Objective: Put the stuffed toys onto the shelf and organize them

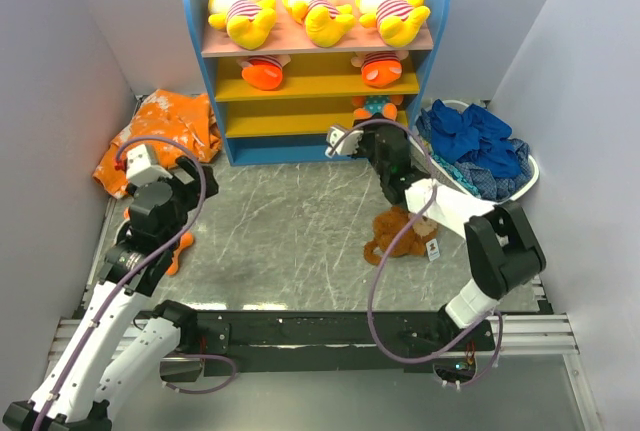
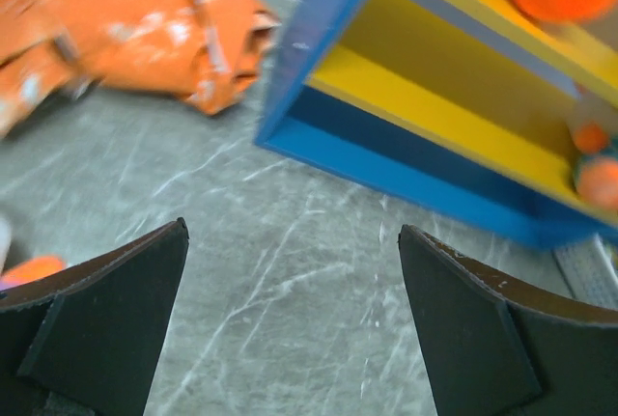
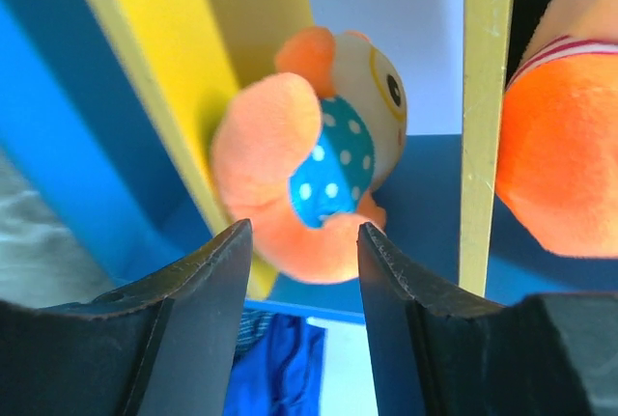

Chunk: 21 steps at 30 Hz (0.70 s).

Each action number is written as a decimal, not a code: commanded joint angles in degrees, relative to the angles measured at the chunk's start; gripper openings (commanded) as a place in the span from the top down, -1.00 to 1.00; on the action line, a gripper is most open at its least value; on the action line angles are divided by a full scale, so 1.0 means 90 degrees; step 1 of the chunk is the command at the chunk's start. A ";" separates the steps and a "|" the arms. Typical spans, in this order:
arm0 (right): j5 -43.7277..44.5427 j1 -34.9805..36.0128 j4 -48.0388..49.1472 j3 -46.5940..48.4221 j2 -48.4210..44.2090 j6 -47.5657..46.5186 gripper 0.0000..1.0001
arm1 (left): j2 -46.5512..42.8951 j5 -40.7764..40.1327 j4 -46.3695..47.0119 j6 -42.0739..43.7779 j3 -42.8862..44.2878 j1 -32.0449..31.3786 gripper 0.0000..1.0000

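Item: orange-limbed toy in a blue dotted shirt [image 3: 309, 180], on the shelf [image 1: 195, 51] at the right end of the lowest yellow board, directly ahead of the right pincer [image 3: 302, 230]. The toy's underside sits at the fingertips. The jaws are narrowly parted, and it cannot be told whether the pads press the plush or merely flank it. Beside that pincer, across the yellow board edge, is an orange-limbed toy in a red-striped shirt [image 3: 565, 160]. A second one [image 1: 263, 71] is on the same middle board, further left. Above them, three yellow big-eyed toys [image 1: 315, 6] lie in a row on the pink top board. Behind the right pincer and beneath its arm, a brown monkey [image 1: 398, 236] lies loose on the counter [image 1: 290, 221]. The left pincer [image 2: 292, 231] is wide open and empty, hovering over bare counter, with the shelf's lower left corner ahead of it. A further orange toy [image 1: 178, 251] lies behind it, by the arm.

Step, as judged: seating the dotted toy. Handling note: spread the jaws clear of the plush first. Then draw straight back along the line of approach, so no finger snags a limb and pulls the toy off the board. The plush is soft and top-heavy, so check that it rests against the back of the shelf. Not for shelving: orange-and-white cloth [image 1: 165, 131] and dark blue cloths [image 1: 480, 151].
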 commanded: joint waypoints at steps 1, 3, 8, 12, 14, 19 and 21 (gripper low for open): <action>-0.0290 0.0346 0.0080 -0.0382 -0.0962 0.0635 -0.11 | 0.0176 -0.1421 -0.1006 -0.1815 0.0222 0.0029 -0.93; -0.0378 0.0590 0.0207 -0.0714 -0.1266 0.1190 -0.14 | 0.0322 -0.1882 -0.1621 -0.2988 0.0368 0.0029 -0.94; -0.0154 0.1224 0.0276 -0.1271 -0.2301 0.3422 -0.22 | 0.1054 -0.1980 -0.3575 -0.5134 0.0545 0.0048 -0.98; -0.0164 0.1654 0.0256 -0.1730 -0.3198 0.5008 -0.25 | 0.1611 -0.2253 -0.4884 -0.6651 0.0603 0.0214 -0.98; -0.0203 0.1743 0.0003 -0.1847 -0.3444 0.5729 -0.25 | 0.1836 -0.2419 -0.5207 -0.7100 0.0575 0.0360 -0.98; -0.0349 0.2152 -0.0272 -0.2217 -0.4069 0.6271 -0.25 | 0.1924 -0.2585 -0.4603 -0.6897 0.0340 0.0673 -0.98; -0.0349 0.2241 -0.0174 -0.2404 -0.4332 0.6290 -0.26 | 0.2070 -0.2595 -0.4418 -0.6859 0.0213 0.0819 -0.96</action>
